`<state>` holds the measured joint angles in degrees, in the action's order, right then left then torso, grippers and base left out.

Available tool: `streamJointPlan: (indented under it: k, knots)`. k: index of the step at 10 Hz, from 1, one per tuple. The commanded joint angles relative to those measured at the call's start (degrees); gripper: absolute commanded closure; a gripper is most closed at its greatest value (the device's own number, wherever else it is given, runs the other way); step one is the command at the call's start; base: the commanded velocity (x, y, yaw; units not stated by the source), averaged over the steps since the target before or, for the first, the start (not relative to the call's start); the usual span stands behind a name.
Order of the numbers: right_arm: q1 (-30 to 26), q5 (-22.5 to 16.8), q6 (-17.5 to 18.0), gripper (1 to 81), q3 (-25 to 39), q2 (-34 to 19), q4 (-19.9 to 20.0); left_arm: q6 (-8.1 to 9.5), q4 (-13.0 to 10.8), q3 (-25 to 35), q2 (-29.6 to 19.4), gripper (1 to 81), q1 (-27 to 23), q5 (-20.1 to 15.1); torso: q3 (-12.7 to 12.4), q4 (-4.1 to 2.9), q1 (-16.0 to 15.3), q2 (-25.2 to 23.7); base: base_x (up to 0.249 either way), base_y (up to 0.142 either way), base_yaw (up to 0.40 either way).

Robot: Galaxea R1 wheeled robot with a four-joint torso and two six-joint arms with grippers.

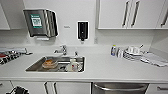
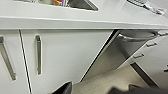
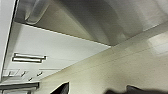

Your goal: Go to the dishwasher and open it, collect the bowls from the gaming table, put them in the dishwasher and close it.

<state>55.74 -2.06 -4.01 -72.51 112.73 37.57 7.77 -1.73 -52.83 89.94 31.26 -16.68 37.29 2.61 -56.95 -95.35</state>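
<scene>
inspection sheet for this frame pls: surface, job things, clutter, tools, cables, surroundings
Surface: white counter with a steel sink set into it.
Job's things: dishwasher under the counter, steel front with bar handle; from the left wrist view the door looks tilted partly open, not certain. Bowls: a bowl-like container in the sink; gaming table: nothing seen.
Clutter: items in the sink, including a bottle; stacked plates at the counter's right; a dark rack at its left.
Tools: dark parts at the wrist views' edges; fingers cannot be made out.
Cables: nothing seen.
Surroundings: faucet, towel dispenser, soap dispenser, white cabinets, pale floor.
</scene>
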Motion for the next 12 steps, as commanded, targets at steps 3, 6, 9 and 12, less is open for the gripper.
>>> streamJointPlan:
  k: [3,6,9,12]
  knots:
    - [-11.6,-6.2,0.4,1.0,2.0,-3.6,4.8,0.14,0.2,-0.3,-0.7,1.0,-5.5,-0.5,0.0,0.00,-0.4,-0.7,0.000,0.000,0.000]
    - [-17.7,-11.0,1.3,1.0,2.5,-6.2,9.5,0.06,-0.3,-2.0,1.7,1.0,-5.5,-0.6,0.0,0.00,-0.4,-0.6,0.000,0.000,0.000]
    - [-22.7,-15.0,7.4,1.0,-2.5,-6.8,16.1,-0.38,-1.2,-1.6,4.8,1.0,-6.9,0.1,0.0,0.00,-0.4,-0.6,0.000,0.000,0.000]
    - [-26.7,-21.3,23.4,1.0,-10.3,-4.8,16.5,-0.12,-1.2,-3.0,7.8,1.0,-8.7,0.4,0.0,0.00,-0.4,-0.6,0.000,0.000,0.000]
